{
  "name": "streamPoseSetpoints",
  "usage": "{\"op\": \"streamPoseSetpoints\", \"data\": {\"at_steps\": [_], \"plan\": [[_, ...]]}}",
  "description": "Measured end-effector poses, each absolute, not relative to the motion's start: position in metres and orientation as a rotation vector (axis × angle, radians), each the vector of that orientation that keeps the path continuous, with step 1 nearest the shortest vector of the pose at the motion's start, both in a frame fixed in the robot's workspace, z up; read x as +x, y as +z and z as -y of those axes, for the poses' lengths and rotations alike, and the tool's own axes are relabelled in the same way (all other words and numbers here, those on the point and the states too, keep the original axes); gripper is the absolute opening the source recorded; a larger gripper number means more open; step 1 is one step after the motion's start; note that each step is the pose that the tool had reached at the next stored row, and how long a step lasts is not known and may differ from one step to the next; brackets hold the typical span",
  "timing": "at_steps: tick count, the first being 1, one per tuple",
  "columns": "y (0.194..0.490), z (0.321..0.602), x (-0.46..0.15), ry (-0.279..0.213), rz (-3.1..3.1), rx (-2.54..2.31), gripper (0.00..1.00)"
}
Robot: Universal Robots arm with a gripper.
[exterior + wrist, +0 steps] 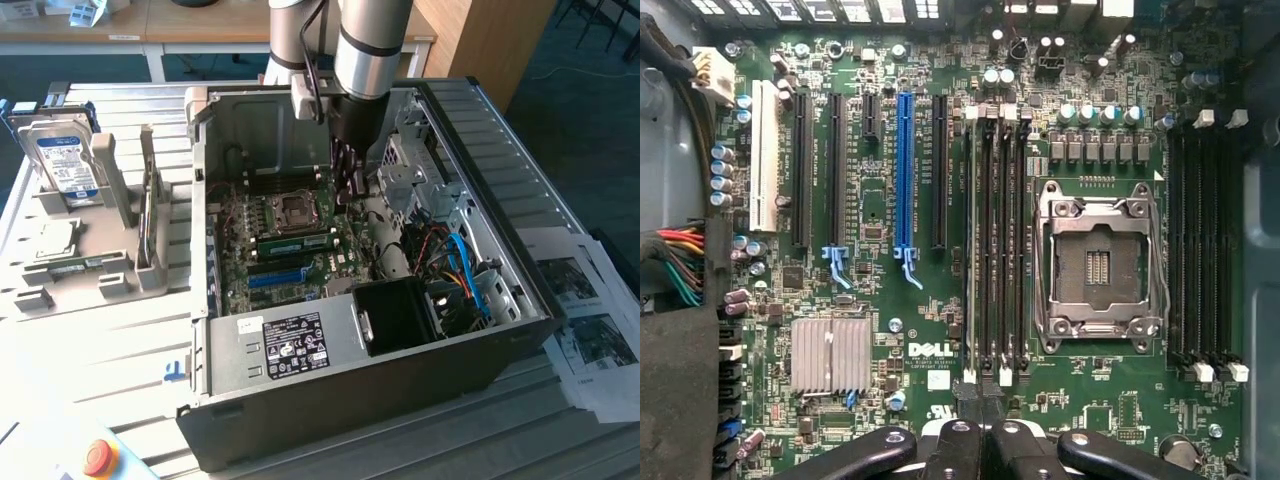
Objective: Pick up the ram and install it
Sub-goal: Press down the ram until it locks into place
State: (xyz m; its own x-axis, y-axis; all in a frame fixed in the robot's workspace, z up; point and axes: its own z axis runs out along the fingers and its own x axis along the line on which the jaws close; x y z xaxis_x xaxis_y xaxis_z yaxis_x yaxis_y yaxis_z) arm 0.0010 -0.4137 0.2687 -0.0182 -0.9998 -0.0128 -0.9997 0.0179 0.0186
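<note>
Nearest, on the pale worktop [90,370], a red button [97,457]. Just behind it, a big open computer case [330,400] lying on its side, with printed papers [590,320] at the exterior view's right. Inside the case, a grey box [335,340] with a white sticker, then the large green motherboard [240,270]. On that board, the ram [295,243], standing on its edge in a slot between the blue slot [275,277] and the square chip socket [296,208]. Just above and beyond the ram's end, the end effector [347,180], clenched tight with nothing between its fingers. Farther back at the exterior view's left, a silver hard drive [65,160] upright in a grey holder [120,200].
</note>
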Motion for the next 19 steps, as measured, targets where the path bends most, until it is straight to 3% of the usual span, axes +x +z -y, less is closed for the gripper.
{"op": "streamPoseSetpoints", "data": {"at_steps": [19], "plan": [[0.257,0.414,0.001,-0.03,2.241,2.201,0.1]]}}
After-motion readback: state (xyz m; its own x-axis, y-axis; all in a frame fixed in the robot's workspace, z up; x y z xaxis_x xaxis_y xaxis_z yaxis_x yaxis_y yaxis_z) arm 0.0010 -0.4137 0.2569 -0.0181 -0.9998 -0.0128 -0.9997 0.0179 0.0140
